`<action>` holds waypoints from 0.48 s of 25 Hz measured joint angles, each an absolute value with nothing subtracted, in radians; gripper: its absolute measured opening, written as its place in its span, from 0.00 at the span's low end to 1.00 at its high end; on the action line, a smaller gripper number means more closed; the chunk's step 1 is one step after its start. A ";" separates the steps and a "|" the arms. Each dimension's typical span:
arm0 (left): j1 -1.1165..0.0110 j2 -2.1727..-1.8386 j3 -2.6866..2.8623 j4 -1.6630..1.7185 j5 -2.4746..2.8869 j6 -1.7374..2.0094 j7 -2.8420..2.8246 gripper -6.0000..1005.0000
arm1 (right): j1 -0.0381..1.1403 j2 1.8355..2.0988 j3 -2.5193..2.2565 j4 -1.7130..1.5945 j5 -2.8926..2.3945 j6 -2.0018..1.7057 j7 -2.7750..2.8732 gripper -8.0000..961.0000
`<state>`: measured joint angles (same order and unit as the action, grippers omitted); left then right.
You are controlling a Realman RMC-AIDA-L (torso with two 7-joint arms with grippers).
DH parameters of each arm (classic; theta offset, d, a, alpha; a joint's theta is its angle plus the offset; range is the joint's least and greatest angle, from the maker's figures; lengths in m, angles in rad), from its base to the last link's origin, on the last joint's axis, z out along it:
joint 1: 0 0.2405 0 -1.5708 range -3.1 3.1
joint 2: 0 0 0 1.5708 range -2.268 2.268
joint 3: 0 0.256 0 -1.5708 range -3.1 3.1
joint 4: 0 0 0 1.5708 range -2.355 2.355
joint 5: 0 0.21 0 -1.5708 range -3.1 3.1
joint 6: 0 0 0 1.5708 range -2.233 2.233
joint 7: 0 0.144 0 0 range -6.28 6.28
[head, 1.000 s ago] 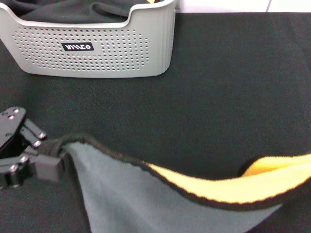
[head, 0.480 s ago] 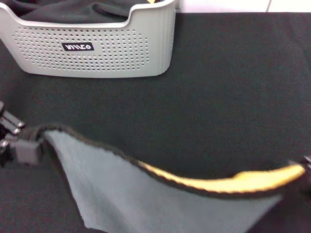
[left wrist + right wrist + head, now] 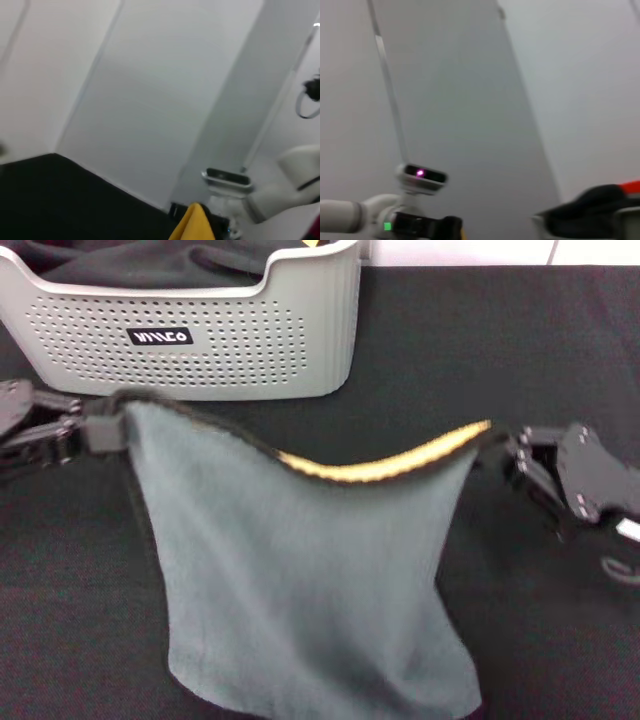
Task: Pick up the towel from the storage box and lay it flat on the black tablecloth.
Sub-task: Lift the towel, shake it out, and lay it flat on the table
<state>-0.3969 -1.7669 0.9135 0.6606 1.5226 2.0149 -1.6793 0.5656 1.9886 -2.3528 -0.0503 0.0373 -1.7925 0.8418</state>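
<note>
The towel (image 3: 300, 580) hangs spread out with its grey-green face toward me. Its yellow face shows along the sagging top edge, and its lower part rests on the black tablecloth (image 3: 500, 360). My left gripper (image 3: 105, 428) is shut on the towel's top left corner, just in front of the storage box (image 3: 200, 350). My right gripper (image 3: 505, 450) is shut on the top right corner. A yellow tip of the towel (image 3: 192, 225) shows in the left wrist view. The right wrist view shows a small yellow bit of the towel.
A plain dark cloth (image 3: 150, 262) lies inside the storage box at the back left. The table's far edge and a white wall (image 3: 460, 250) lie behind it. The wrist views show walls and a white robot part (image 3: 415, 200).
Both grippers have moved away from me and downward with the towel. The top edge went from low near the front to level with the storage box's base, and the towel now hangs spread wide.
</note>
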 joint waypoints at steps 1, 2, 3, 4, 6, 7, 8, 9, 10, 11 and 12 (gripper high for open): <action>-0.413 -1.782 0.871 0.656 1.578 1.993 -1.678 0.04 | 0.573 1.987 -2.337 -0.051 0.037 -1.761 0.845 0.04; -0.427 -1.797 0.835 0.653 1.627 1.968 -1.676 0.04 | 0.581 1.986 -2.324 -0.053 0.037 -1.733 0.851 0.04; -0.439 -1.810 0.813 0.650 1.657 1.937 -1.675 0.04 | 0.597 1.983 -2.314 -0.053 0.037 -1.697 0.860 0.04; -0.450 -1.819 0.795 0.646 1.685 1.904 -1.674 0.04 | 0.610 1.982 -2.309 -0.053 0.037 -1.657 0.867 0.05; -0.477 -1.839 0.777 0.626 1.726 1.827 -1.666 0.04 | 0.634 1.984 -2.300 -0.053 0.037 -1.584 0.873 0.05; -0.490 -1.845 0.775 0.612 1.740 1.785 -1.660 0.04 | 0.649 1.986 -2.296 -0.053 0.037 -1.533 0.873 0.05; -0.501 -1.852 0.774 0.600 1.752 1.741 -1.653 0.04 | 0.659 1.987 -2.293 -0.053 0.037 -1.502 0.872 0.05; -0.510 -1.859 0.773 0.591 1.760 1.698 -1.649 0.04 | 0.675 1.988 -2.291 -0.053 0.036 -1.455 0.873 0.05; -0.517 -1.864 0.773 0.586 1.767 1.668 -1.646 0.04 | 0.689 1.989 -2.291 -0.054 0.035 -1.415 0.876 0.05; -0.525 -1.872 0.774 0.582 1.778 1.627 -1.643 0.04 | 0.701 1.990 -2.291 -0.055 0.034 -1.382 0.880 0.05; -0.525 -1.872 0.774 0.582 1.778 1.627 -1.643 0.04 | 0.712 1.991 -2.291 -0.055 0.032 -1.348 0.885 0.05</action>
<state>-0.5252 -1.8722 0.7735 0.5818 1.7779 1.6269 -1.6429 0.7118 1.9909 -2.2907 -0.0548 0.0317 -1.3482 0.8849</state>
